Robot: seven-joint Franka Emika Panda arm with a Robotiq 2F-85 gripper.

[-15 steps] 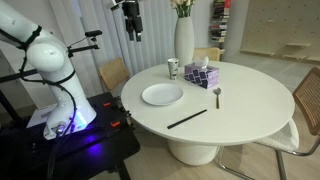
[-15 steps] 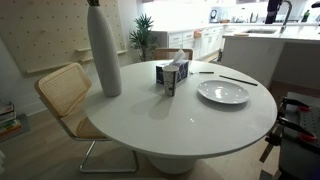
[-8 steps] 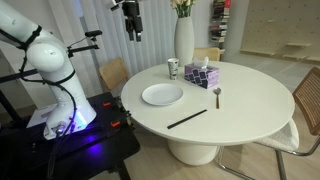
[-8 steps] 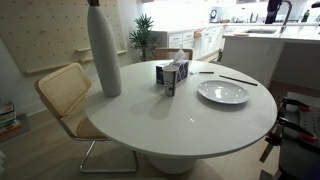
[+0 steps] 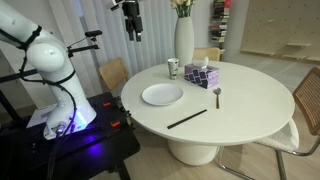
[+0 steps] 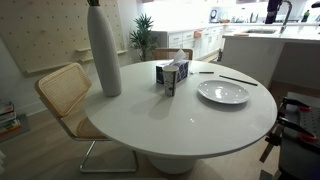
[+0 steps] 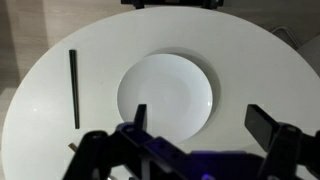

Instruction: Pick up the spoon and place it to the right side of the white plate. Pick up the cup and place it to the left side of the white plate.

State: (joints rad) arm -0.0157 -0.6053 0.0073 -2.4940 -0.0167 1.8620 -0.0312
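Note:
The white plate (image 5: 162,95) lies on the round white table (image 5: 250,110); it also shows in the other exterior view (image 6: 223,92) and fills the middle of the wrist view (image 7: 165,95). The small white cup (image 5: 173,68) stands behind the plate, next to the vase. The silvery spoon (image 5: 216,96) lies in front of the tissue box, to the right of the plate. My gripper (image 5: 131,25) hangs high above the table's left edge, open and empty; its two fingers (image 7: 198,110) frame the plate's edge from far above. The cup is out of the wrist view; the spoon partly shows at its lower left.
A tall white vase (image 5: 184,38) and a purple tissue box (image 5: 202,75) stand at the back of the table. A long black stick (image 5: 187,118) lies near the front edge, also in the wrist view (image 7: 73,88). Cane chairs (image 5: 308,100) stand around the table.

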